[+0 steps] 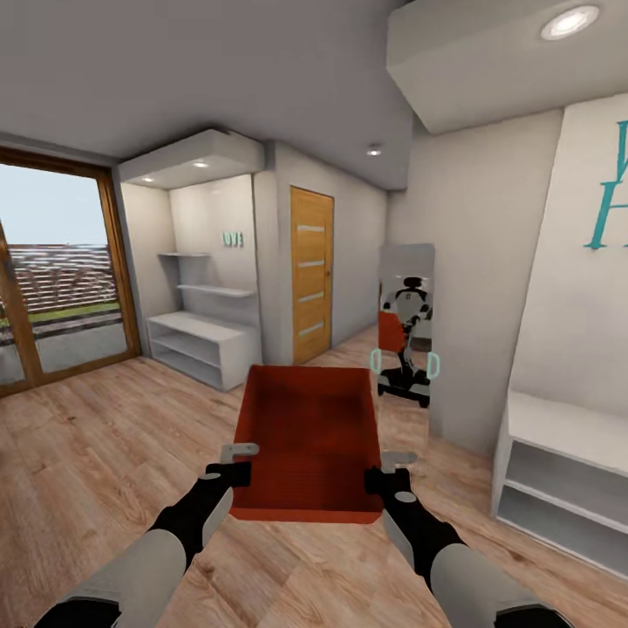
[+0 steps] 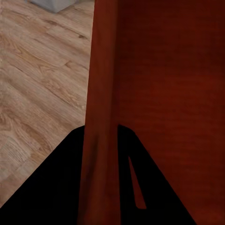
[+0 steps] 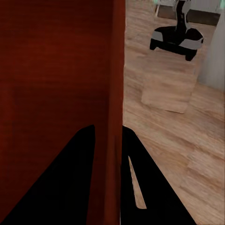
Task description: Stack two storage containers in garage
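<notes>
Teal letters on right wall panel (image 1: 608, 187), cropped, unreadable; small teal sign (image 1: 232, 238) on alcove wall, illegible.

Both arms reach forward and slightly inward, forearms low, wrists level. The left gripper (image 1: 228, 472) is clamped on the left wall of the bin (image 1: 307, 436), one finger (image 2: 56, 187) outside and one inside. The right gripper (image 1: 388, 478) is clamped likewise on the right wall, fingers (image 3: 145, 187) straddling it.
</notes>
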{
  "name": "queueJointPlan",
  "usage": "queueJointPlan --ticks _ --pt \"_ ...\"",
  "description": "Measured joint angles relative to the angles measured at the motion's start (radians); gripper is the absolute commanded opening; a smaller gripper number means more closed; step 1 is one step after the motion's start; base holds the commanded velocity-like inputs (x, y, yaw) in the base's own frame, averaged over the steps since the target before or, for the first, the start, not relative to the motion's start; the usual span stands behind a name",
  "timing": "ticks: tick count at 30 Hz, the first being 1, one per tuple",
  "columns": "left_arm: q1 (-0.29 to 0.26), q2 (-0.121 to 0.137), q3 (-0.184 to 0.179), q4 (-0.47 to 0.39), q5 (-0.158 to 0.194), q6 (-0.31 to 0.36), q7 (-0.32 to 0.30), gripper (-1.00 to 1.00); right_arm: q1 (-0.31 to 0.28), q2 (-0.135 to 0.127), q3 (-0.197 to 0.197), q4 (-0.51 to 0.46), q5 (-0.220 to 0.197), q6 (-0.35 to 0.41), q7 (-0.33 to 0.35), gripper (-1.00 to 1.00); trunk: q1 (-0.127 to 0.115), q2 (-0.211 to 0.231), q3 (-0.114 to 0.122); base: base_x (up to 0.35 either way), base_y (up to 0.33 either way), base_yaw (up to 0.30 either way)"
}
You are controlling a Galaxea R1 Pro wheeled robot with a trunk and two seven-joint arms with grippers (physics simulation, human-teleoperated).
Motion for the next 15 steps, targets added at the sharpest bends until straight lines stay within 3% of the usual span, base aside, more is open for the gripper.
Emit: queueJointPlan --ticks 7,15 --pt "0.0 0.0 0.0 0.0 0.0 0.0 0.0 -1.0 0.0 0.0 0.0 0.0 0.0 0.0 0.0 -1.0 0.0 0.0 0.0 0.322 0.0 0.248" --pt "0.0 0.0 0.001 0.0 0.0 0.0 0.0 -1.0 0.0 0.0 0.001 -0.002 0.0 0.002 0.0 -1.0 0.0 0.0 0.0 0.322 0.0 0.038"
